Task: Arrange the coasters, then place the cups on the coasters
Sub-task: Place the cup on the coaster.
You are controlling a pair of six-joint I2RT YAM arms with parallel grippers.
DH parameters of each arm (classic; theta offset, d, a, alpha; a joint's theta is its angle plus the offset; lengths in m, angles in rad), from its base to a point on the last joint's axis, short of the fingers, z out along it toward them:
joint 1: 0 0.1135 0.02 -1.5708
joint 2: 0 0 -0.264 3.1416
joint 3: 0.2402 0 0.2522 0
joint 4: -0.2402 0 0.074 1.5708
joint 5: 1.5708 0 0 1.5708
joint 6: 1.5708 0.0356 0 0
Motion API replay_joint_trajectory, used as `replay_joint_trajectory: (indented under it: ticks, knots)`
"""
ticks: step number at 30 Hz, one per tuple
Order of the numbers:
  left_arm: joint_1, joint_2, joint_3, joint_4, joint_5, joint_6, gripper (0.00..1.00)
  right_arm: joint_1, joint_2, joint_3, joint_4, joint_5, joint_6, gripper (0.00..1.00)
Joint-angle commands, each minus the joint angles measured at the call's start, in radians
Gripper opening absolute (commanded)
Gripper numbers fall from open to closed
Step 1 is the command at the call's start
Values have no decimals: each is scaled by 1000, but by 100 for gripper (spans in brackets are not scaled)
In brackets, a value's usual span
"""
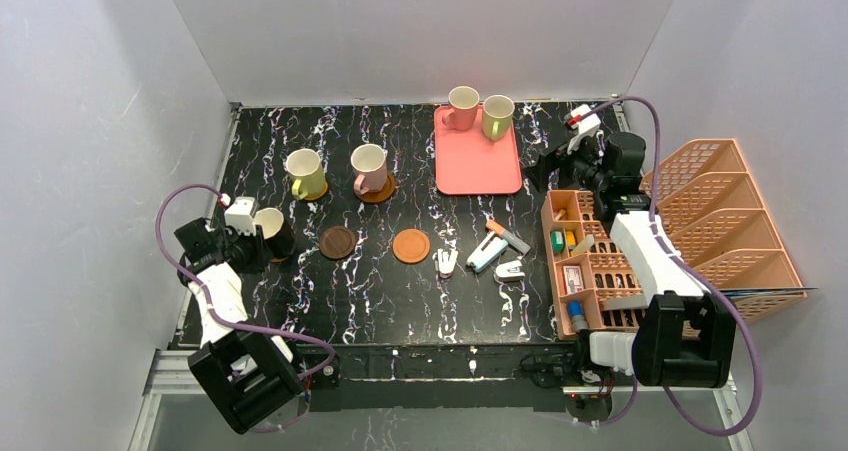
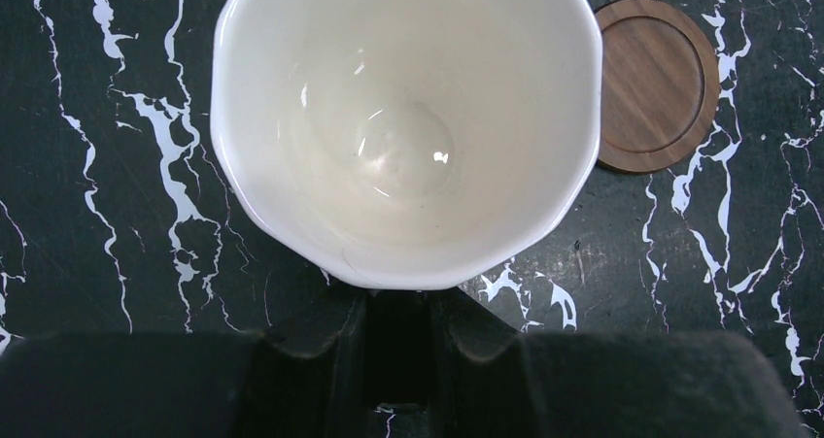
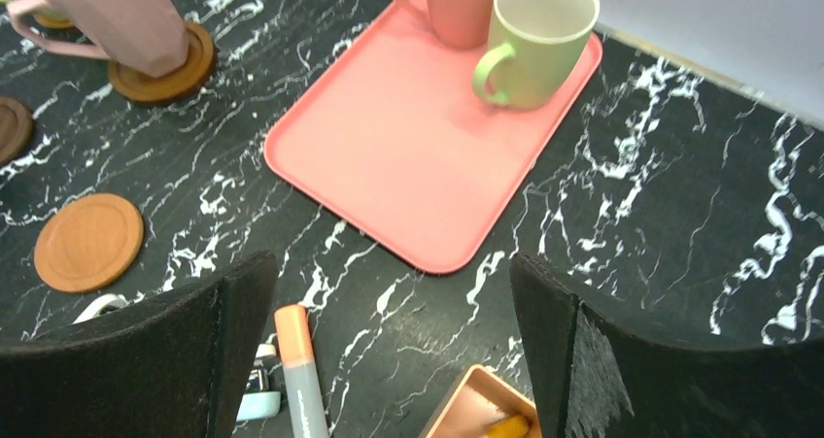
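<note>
Left jaws pinch shut on the brown cup just ahead of them (its handle hidden), a bare coaster ahead-right, so a slim grip may let it twist and land off-centre; right jaws gape empty.

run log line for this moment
left end effector shut on dark brown ceramic cup | right end effector open, empty | bare: dark brown round coaster, orange round coaster

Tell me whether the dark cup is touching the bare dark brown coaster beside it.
Apart. The top external view shows a strip of black tabletop between the dark cup and the dark brown coaster; the left wrist view merely overlaps them.
</note>
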Motion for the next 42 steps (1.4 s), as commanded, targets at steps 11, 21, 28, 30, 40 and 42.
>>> replay_joint_trajectory:
  ticks: [11, 21, 28, 30, 40, 42]
  knots:
    - [-1, 13, 40, 31, 39, -9, 0, -4, -34, -285, 335, 265, 156, 98]
    - [-1, 22, 40, 41, 28, -16, 0, 5, 70, -464, 617, 388, 199, 98]
    - [-2, 13, 37, 42, 27, -15, 0, 37, 107, -512, 680, 423, 160, 98]
    - [-1, 9, 36, 42, 28, -15, 0, 40, 117, -509, 673, 409, 155, 98]
    - [-2, 10, 37, 42, 25, -14, 0, 41, 4, -499, 623, 288, 83, 98]
    - [-1, 8, 36, 42, 24, -15, 0, 41, -13, -516, 635, 279, 83, 98]
